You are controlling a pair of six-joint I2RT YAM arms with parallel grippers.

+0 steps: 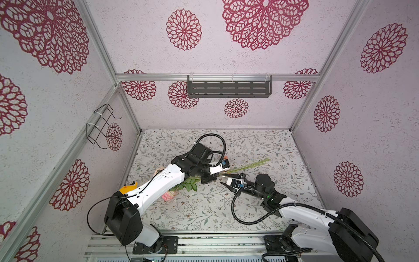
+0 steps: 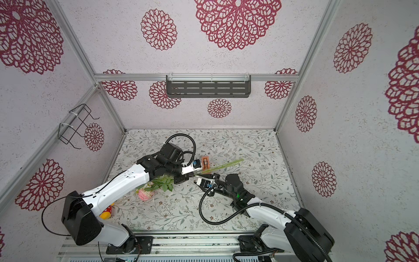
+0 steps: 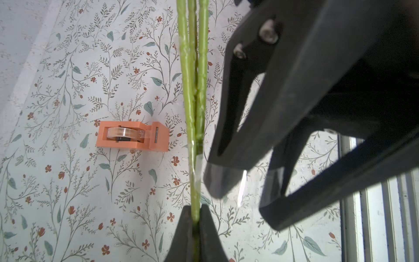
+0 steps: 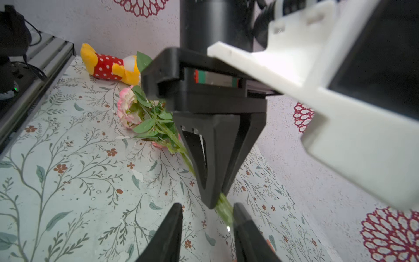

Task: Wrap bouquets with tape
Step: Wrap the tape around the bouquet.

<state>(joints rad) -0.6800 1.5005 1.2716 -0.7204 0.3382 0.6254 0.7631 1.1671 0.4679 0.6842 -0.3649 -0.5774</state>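
Your left pincer (image 3: 196, 212) is closed tight on the green stems of the bouquet (image 3: 194, 90). The two fingers press the stems between them, and the stems run straight away from it over the bench (image 3: 68, 192). A short clear strip (image 3: 197, 166) sits on the stems just past the grip.

Your right pincer (image 3: 243, 195) is very near, just beside the stems and facing the left one. Its jaws stand partly apart and nothing is clamped in them. In the right wrist view the stems pass low between its fingers (image 4: 240, 217), close to one of them; you cannot tell there if they touch. The tip of the left pincer fills the gap in front of it, so the two pincers crowd the same short piece of stem.

The bouquet lies slanted across the middle of the bench in both top views. Its leaves (image 1: 190, 184) and pink blooms (image 2: 144, 195) are toward the left arm, which covers a part of them. The bare stem ends point to the far right.

The tape (image 3: 122, 133) sits in its orange dispenser (image 3: 132, 136). The dispenser stands on the bench just beside the stems, on their far side, close to the camera on the left wrist.

A yellow plush toy (image 4: 108, 67) with a red dotted dress lies near the blooms, by the base of the left arm. A slotted shelf (image 1: 229, 88) hangs on the back wall, and a wire rack (image 1: 102, 127) on the side wall, both well apart from the work.
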